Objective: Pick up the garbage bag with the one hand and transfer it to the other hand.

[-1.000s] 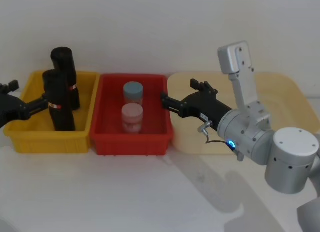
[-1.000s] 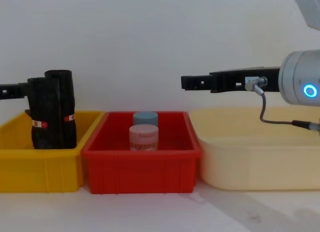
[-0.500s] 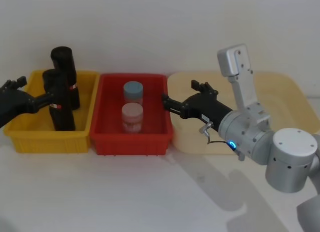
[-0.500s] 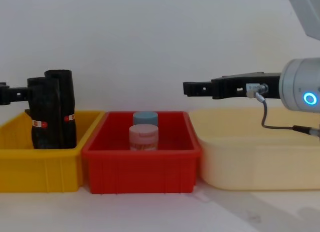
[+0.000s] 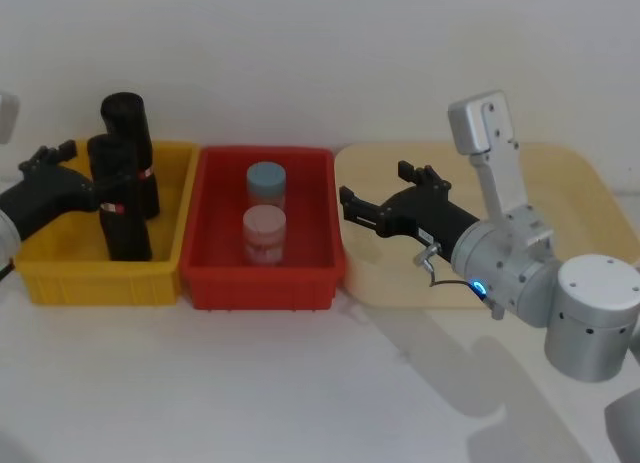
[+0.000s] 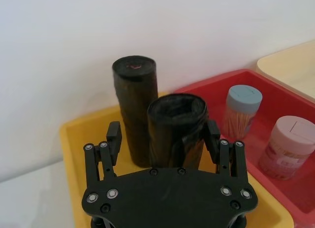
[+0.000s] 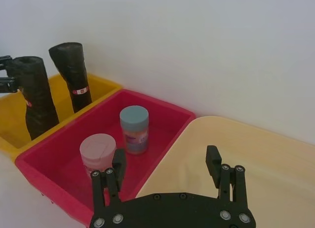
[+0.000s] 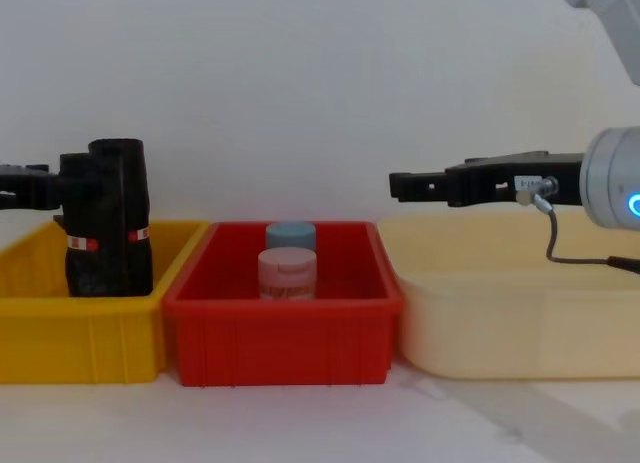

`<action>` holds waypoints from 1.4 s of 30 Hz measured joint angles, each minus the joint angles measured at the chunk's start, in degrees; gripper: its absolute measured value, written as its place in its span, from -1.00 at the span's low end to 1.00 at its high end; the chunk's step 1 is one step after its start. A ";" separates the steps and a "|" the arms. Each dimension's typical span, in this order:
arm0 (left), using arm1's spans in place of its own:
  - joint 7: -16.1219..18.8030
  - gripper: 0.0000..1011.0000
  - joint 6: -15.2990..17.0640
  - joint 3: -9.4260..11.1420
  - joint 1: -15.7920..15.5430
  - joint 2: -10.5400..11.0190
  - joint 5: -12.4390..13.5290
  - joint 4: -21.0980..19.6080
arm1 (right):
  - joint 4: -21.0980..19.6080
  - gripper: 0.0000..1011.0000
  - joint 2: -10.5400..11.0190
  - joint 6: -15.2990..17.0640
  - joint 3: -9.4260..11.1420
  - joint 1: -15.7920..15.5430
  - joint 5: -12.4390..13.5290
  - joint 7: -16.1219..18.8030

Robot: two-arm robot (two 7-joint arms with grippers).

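Observation:
Two black rolled garbage bags stand upright in the yellow bin. The nearer garbage bag sits between the fingers of my left gripper, the one hand, which is open around its upper part. One finger touches the roll and the other stands slightly off it. The farther roll stands just behind. My right gripper, the other hand, hovers open and holds nothing, above the edge between the red bin and the beige tray.
The red bin in the middle holds a blue-lidded jar and a pink-lidded jar. A large beige tray lies at the right. White tabletop stretches in front of the bins.
My left gripper has moved in to the nearer roll, its fingers now either side of it. My right gripper has drawn back a little to the right.

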 joint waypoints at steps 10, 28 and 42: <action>-2.23 0.98 -0.99 2.06 -3.29 -1.31 0.77 3.57 | 1.41 0.98 -0.08 -0.75 0.53 0.35 -0.04 1.04; -3.88 0.51 -1.66 3.61 -5.67 -2.23 1.22 6.10 | 3.12 0.98 0.09 -1.50 -0.16 1.52 1.47 3.90; -4.21 -0.07 -1.78 3.91 -6.13 -2.41 1.32 6.57 | 7.12 0.98 -1.30 0.36 -3.01 5.62 2.24 6.60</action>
